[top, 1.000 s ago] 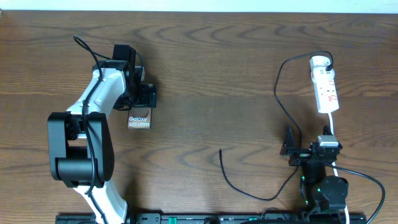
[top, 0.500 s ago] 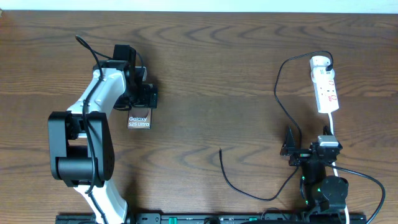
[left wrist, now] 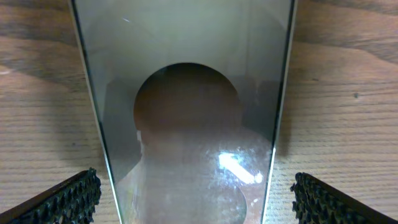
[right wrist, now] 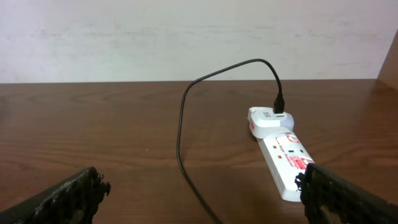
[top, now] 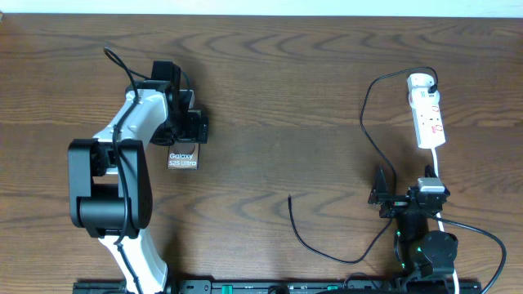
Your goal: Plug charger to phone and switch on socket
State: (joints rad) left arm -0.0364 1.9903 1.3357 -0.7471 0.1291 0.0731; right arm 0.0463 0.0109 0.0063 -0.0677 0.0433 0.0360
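Wide open and empty, the left end effector (top: pixel 187 137) straddles the phone (top: pixel 182 158), long axis between the jaws. The charger (top: pixel 291 199) tip lies well right of the phone, nearer the equally open, empty right end effector (top: pixel 380 196).

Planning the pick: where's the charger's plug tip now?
Overhead view: the charger tip lies loose near front centre, right of the phone and left of the right gripper.

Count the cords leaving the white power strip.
2: a thin black charger cable from its far end, looping to mid-table; a thick white cord from its near end.
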